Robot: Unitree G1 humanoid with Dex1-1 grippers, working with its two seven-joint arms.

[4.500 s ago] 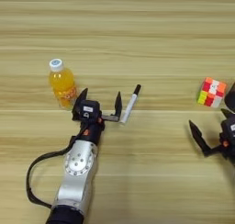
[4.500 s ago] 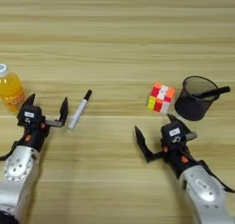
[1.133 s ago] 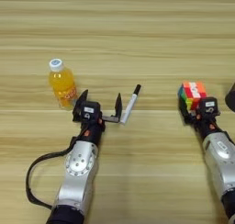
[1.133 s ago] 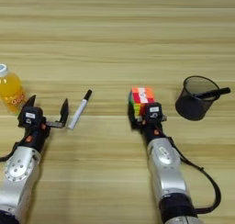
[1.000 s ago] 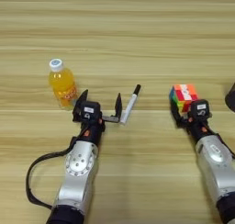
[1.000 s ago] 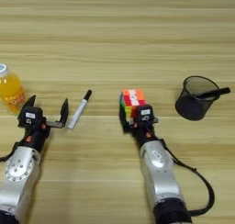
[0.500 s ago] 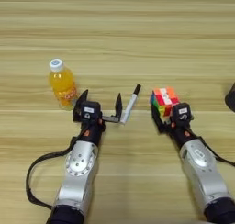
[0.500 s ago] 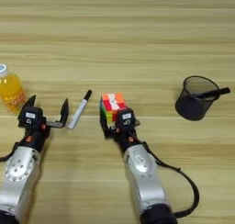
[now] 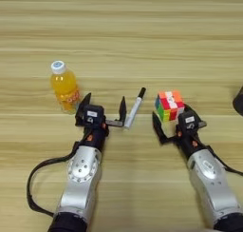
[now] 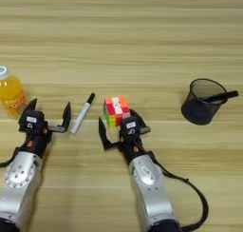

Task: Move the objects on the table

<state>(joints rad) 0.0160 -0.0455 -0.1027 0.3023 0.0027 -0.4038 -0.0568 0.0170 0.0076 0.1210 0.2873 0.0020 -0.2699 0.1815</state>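
We see the right claw (image 10: 116, 124) spread just in front of the puzzle cube (image 10: 116, 111), one finger beside the cube's near corner and the other out to its left, so the cube rests free on the desk (image 10: 142, 45) near the white marker (image 10: 82, 113). The left claw (image 9: 103, 111) hangs spread between the orange-juice bottle (image 9: 65, 86) and that marker, pinching nothing. Off to the right, the black marker (image 10: 219, 97) leans in a mesh cup (image 10: 201, 102), well apart from both claws.
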